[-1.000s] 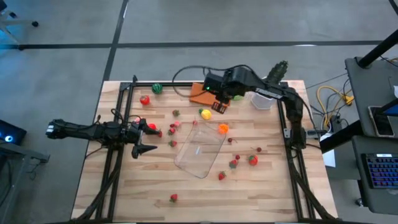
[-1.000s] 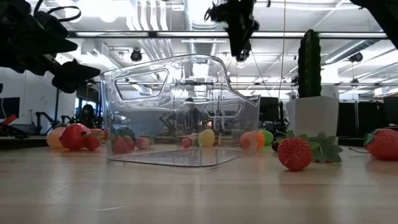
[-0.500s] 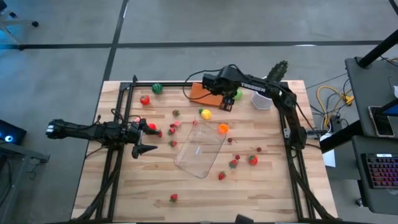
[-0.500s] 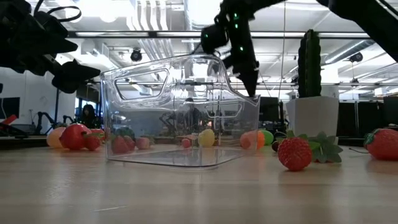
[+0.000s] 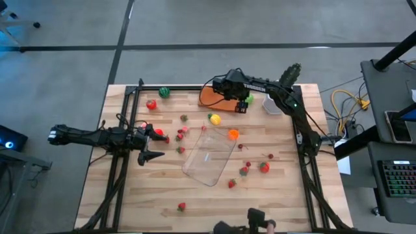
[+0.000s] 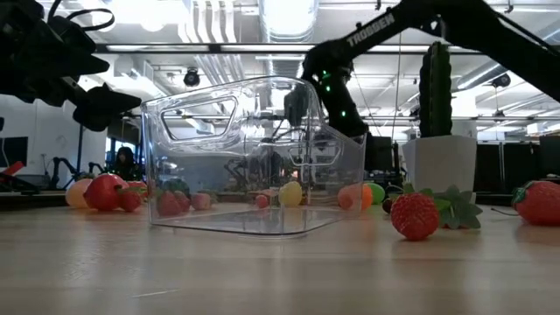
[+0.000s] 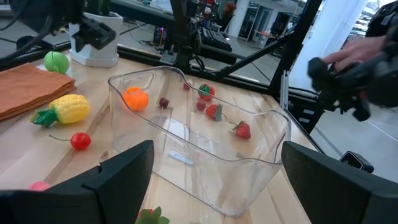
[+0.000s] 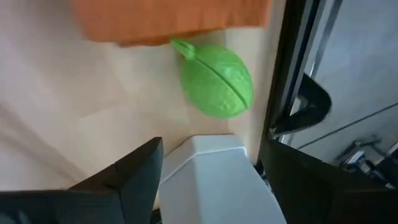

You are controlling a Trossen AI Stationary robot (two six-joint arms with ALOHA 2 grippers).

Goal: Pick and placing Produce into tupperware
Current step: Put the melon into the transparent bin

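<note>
The clear tupperware (image 5: pixel 208 156) rests on the middle of the table. Produce lies scattered around it: a yellow corn (image 5: pixel 214 119), an orange fruit (image 5: pixel 233 134), strawberries (image 5: pixel 263 166) and a red piece (image 5: pixel 151 104). My right gripper (image 8: pixel 211 146) is open, slanting down over the far side of the table. A green fruit (image 8: pixel 217 81) lies just ahead of its fingers, beside the orange cloth (image 8: pixel 168 22); nothing is between them. My left gripper (image 7: pixel 214 165) stands open at the table's left, facing the tupperware (image 7: pixel 199 143).
A white hexagonal pot (image 5: pixel 273 104) with a cactus (image 5: pixel 292 75) stands at the far right, close under my right gripper. Black frame rails (image 5: pixel 123 130) run along the table's sides. A person's hand (image 7: pixel 348 56) shows beyond the near edge.
My right gripper has come down from high above the tupperware's far end toward the green fruit, shifting toward the far right of the table. It has tipped from pointing down to a slant, and its fingers have opened.
</note>
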